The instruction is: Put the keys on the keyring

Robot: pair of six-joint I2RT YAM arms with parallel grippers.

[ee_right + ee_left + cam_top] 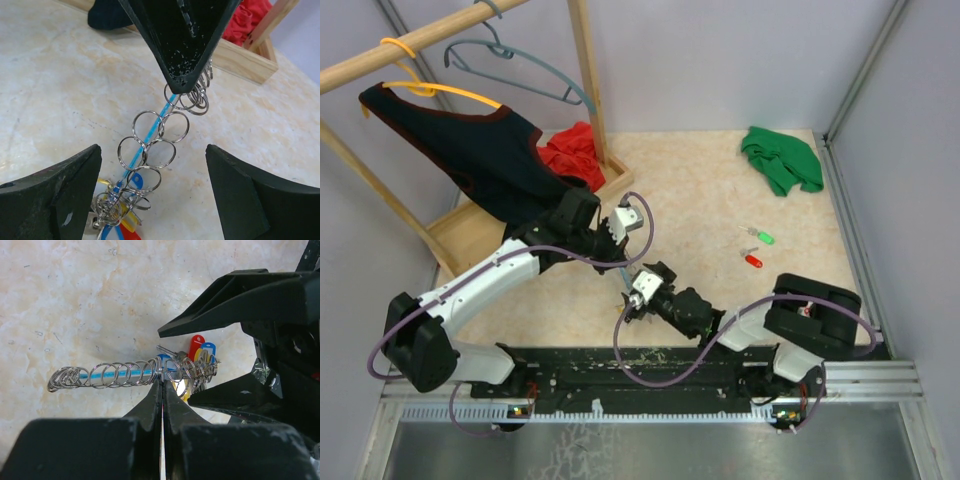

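Between its pressed-together fingers, the left gripper (162,382) pinches the keyring (115,374) partway along its wire coil. The right gripper (152,150) stands spread wide around the keyring near its coloured key tags (200,347), touching nothing. Well right of the keyring, the green-headed key (761,237) and the red-headed key (753,260) lie on the table (700,190), with a green cloth (782,160) beyond them.

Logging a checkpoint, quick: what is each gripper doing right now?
Left gripper: closed, holding the keyring.
Right gripper: open, holding nothing.
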